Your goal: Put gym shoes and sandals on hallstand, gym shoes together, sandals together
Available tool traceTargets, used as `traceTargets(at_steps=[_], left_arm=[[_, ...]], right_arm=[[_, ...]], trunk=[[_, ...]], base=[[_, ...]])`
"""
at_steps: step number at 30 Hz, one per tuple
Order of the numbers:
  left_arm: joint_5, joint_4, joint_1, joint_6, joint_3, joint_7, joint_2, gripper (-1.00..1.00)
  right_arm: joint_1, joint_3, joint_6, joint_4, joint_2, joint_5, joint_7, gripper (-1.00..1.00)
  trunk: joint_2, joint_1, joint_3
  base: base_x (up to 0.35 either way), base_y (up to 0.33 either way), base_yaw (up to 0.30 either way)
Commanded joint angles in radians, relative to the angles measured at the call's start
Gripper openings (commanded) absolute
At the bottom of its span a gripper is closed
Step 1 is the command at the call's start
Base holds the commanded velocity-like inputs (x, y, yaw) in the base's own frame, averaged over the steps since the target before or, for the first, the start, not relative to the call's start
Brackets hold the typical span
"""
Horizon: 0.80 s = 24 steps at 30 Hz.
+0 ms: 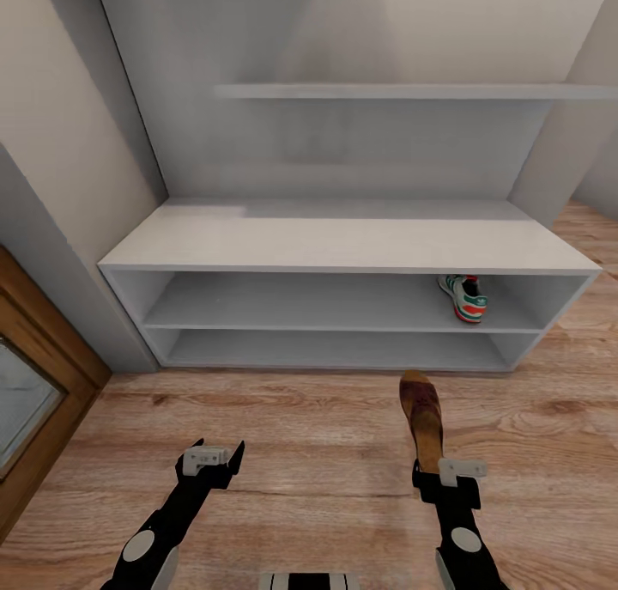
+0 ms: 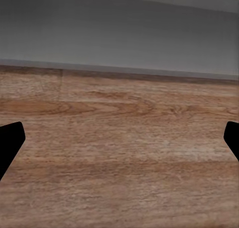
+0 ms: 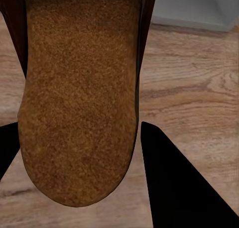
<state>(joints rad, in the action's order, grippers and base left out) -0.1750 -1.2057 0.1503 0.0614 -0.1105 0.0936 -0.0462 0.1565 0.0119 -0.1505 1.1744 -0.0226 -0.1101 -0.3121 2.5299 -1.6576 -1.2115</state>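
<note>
One gym shoe (image 1: 464, 297) lies on the upper open shelf of the hallstand (image 1: 343, 245), near its right end. My right gripper (image 1: 445, 480) is shut on the heel end of a sandal (image 1: 422, 416), held above the corridor floor (image 1: 283, 435) with its toe pointing at the rack. Up close, the sandal's cork footbed (image 3: 79, 93) lies between the dark fingers (image 3: 174, 183). My left gripper (image 1: 211, 463) hangs open over bare floor (image 2: 119, 148), holding nothing, left of the sandal.
A wooden door frame (image 1: 34, 358) stands at the left against the wall. A floating shelf (image 1: 403, 91) runs across the back panel above the rack top. Floor planks stretch between me and the rack.
</note>
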Motion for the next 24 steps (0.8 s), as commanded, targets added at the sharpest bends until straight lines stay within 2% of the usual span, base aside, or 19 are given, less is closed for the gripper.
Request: traceTargets(at_steps=[1, 18, 24], left_arm=[[0.000, 0.000, 0.000, 0.000, 0.000, 0.000, 0.000, 1.00], [0.001, 0.000, 0.000, 0.000, -0.001, 0.000, 0.012, 1.00], [0.000, 0.000, 0.000, 0.000, 0.002, 0.000, 0.013, 1.00]], right_arm=[[0.001, 0.001, 0.001, 0.001, 0.000, 0.002, 0.000, -1.00], [-0.005, 0.006, 0.030, 0.000, 0.003, -0.001, 0.003, -1.00], [-0.006, 0.005, 0.048, -0.025, 0.003, -0.001, 0.002, -1.00]], trunk=[[0.000, 0.000, 0.000], [0.000, 0.000, 0.000], [0.000, 0.000, 0.000]], base=[[0.000, 0.000, 0.000], [0.000, 0.001, 0.000], [0.000, 0.141, 0.000]])
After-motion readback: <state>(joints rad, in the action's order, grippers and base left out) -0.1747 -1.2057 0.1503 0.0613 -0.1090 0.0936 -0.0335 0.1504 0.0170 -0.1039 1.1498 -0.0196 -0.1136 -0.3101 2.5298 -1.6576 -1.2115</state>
